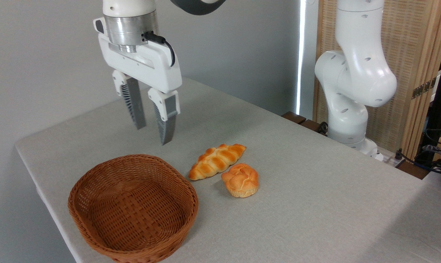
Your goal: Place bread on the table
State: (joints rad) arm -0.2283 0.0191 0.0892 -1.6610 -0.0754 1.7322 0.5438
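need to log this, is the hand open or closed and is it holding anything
Hand: open, holding nothing, raised above the grey-beige fabric table.

The claw [153, 135] hangs above the desk [315, 204] with its two fingers parted and clear air beneath the tips. Directly below and in front stands the wicker basket [133, 208]; its raised rim blocks low passes at the near left corner. Right of the basket lie the braided loaf [217, 161] and the bread [240, 179], just beside each other, leaving only a narrow gap between them. The desk surface right of the bread is open. The arm base [352, 102] occupies the far right edge.
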